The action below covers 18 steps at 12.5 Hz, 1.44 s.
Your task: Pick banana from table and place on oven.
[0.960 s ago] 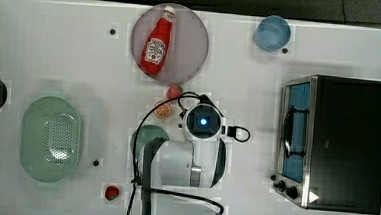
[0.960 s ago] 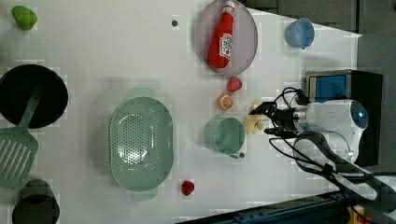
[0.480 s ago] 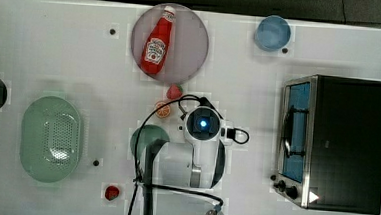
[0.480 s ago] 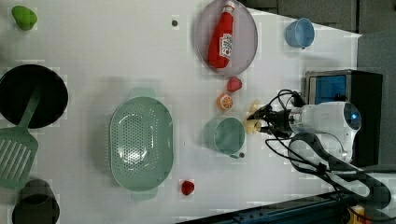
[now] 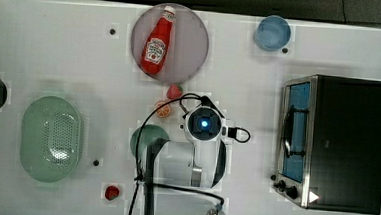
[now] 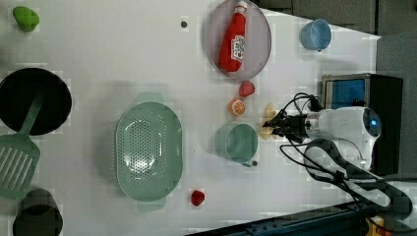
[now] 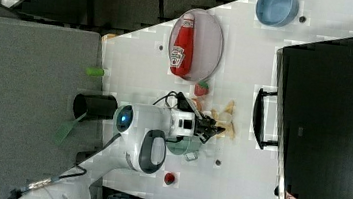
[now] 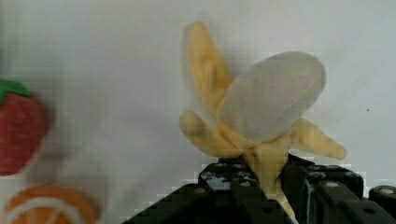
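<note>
Item 1: banana (image 8: pixel 261 126), peeled toy, pale flesh with 3 yellow peel flaps spread open. Its stem end is clamped between the black fingers (image 8: pixel 322 191) of the hand (image 8: pixel 268 186). In the left view the banana (image 6: pixel 268 123) sits just right of the green cup (image 6: pixel 241 142), at the tip of the hand (image 6: pixel 275 125).

Item 2: red ketchup bottle (image 5: pixel 157 43), white label, lettering unreadable; lies on the round grey plate (image 5: pixel 193 22) at the far side of the table (image 5: pixel 57 44).

Item 3: green colander (image 5: pixel 50 138), nothing inside, at the top view's left.

Item 4: blue bowl (image 5: pixel 273 32), nothing inside.

Item 5: oven (image 5: pixel 336 141), door shut, 2 knobs, at the top view's right, well apart from the hand.

Item 6: orange slice (image 6: pixel 236 106) and strawberry (image 6: pixel 247 89), loose between plate and cup. 1 more strawberry (image 6: pixel 197 197) lies near the colander.
</note>
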{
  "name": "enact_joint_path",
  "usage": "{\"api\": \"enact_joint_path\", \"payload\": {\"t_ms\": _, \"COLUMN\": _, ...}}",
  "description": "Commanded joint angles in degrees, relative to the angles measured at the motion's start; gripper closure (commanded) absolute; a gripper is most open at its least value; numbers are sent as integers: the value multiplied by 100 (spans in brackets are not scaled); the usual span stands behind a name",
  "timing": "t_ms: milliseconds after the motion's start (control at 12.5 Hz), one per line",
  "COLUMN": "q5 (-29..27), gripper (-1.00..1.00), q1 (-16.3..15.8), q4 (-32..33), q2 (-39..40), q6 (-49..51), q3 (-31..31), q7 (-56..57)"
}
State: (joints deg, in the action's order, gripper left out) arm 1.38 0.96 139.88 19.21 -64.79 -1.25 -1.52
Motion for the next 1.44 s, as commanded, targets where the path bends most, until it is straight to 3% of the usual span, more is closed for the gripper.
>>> {"api": "enact_joint_path", "payload": {"t_ms": 80, "q5": 66, "gripper": 47, "q1": -28, "q4": -111, "q2": -1034, "q6": 163, "q3": 22, "q7": -180}}
{"api": "enact_joint_path", "payload": {"t_ms": 480, "q5": 66, "gripper": 47, "q1": -32, "q4": -790, "q2": -2812, "q6": 2646, "q3": 17, "q7": -180}}
{"api": "enact_joint_path", "payload": {"t_ms": 880, "q5": 67, "gripper": 47, "q1": -15, "q4": -2305, "q2": -3141, "q6": 5041, "q3": -98, "q7": -177}}
{"api": "enact_joint_path", "payload": {"t_ms": 1200, "q5": 68, "gripper": 47, "q1": 39, "q4": -3059, "q2": -2828, "q6": 5289, "q3": -590, "q7": -76}}
{"api": "enact_joint_path", "payload": {"t_ms": 1440, "q5": 80, "gripper": 47, "q1": 94, "q4": -3166, "q2": -2557, "q6": 5236, "q3": -1232, "q7": 583}}
